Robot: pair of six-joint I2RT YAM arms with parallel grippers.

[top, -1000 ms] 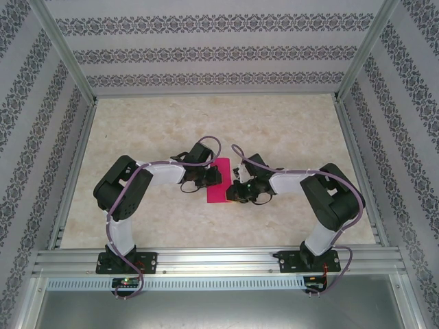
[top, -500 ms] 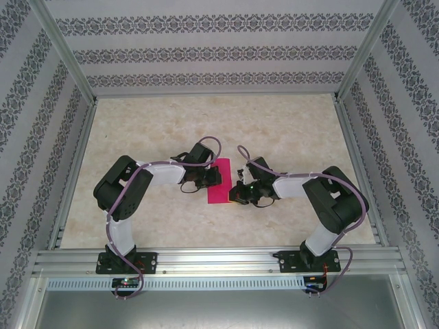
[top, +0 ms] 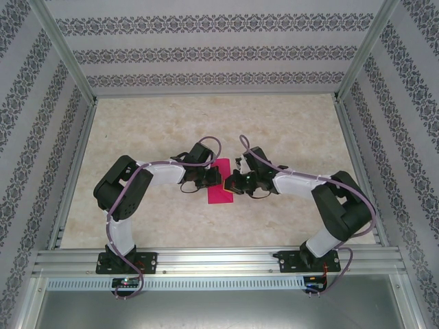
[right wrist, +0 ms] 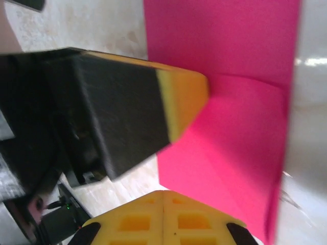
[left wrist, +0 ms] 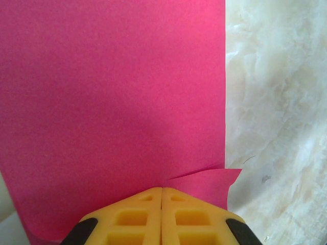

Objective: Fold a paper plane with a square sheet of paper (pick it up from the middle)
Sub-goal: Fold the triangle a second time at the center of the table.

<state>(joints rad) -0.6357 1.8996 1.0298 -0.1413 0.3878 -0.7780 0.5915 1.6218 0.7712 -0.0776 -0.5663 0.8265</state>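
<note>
**Item 1: square sheet of paper** [top: 221, 193]. Magenta-pink, plain.
- Lies on table [top: 206, 123], approx. centre, somewhat toward the near side, betw. the two grippers.
- Top cam: reads as a narrow upright strip, i.e. folded, not a full square.
- Left wrist cam: pink surface covers most of frame, one straight edge against marble. Small pointed flap [left wrist: 207, 185] sticks out past that edge, just beside the fingertips.
- Right wrist cam: a crease line crosses the sheet, near part set at a slight angle to far part.

**Item 2: left gripper** [top: 214, 177]. At strip's left edge, upper half.
- Yellow fingers [left wrist: 143, 219] pressed together, no gap betw. them, tips at the paper.
- Whether a layer is pinched betw. them: can't tell.
- Right wrist cam: shows as a black finger w/ yellow tip [right wrist: 184, 97], tip touching the sheet.

**Item 3: right gripper** [top: 232, 184]. At strip's right edge, approx. mid-height, opposite and just beside left gripper.
- Fingers [right wrist: 133, 224] closed flush.
- Sheet's right side is below them; pinch can't be confirmed.

**Item 4: surroundings.**
- Table top is cream, marble-look.
- Patterned walls [top: 206, 51] on three sides.
- Aluminium rail [top: 219, 260] along near edge, carrying both arm bases.
</note>
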